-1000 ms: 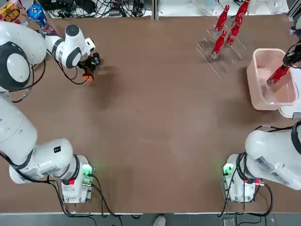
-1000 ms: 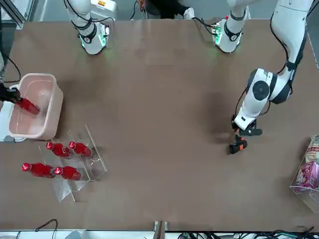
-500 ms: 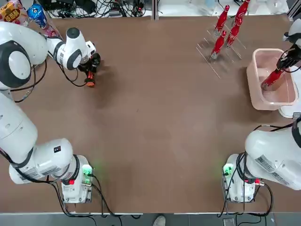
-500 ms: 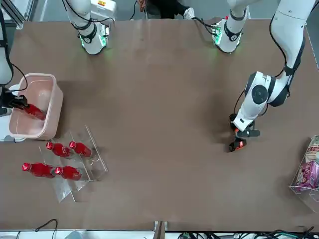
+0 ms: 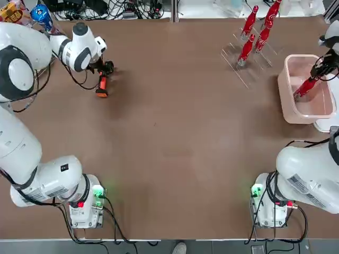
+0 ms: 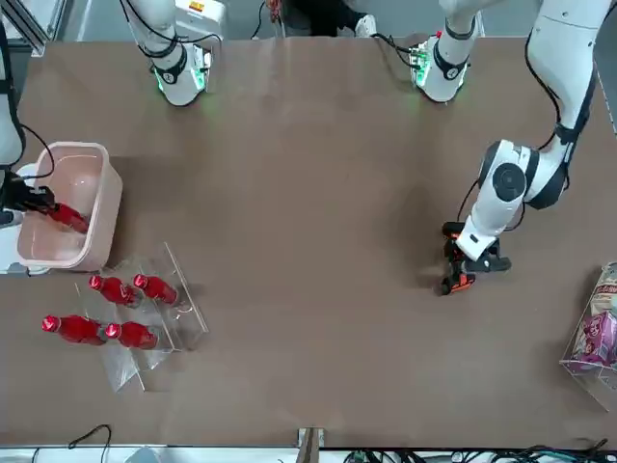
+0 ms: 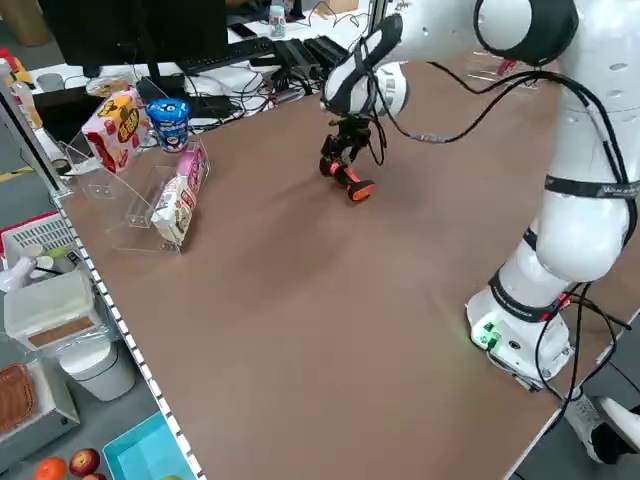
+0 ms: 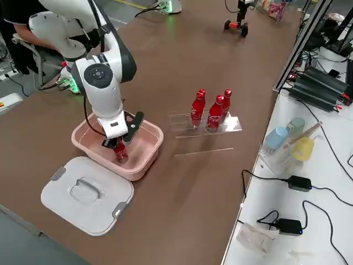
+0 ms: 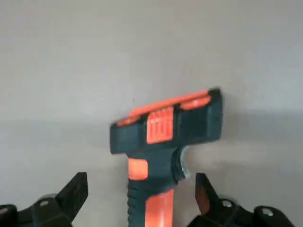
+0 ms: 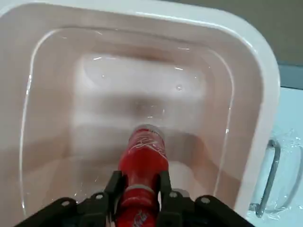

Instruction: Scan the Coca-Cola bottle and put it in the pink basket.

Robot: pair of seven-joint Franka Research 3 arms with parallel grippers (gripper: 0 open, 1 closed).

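At the basket's six o'clock, our right hand clenches the bottle's neck, likely slick and stiff; our left is released.

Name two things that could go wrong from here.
The bottle is still pinched in the right gripper over the pink basket; it might knock or tip if let go.

The left gripper stands open around the scanner; lifting off could nudge it.
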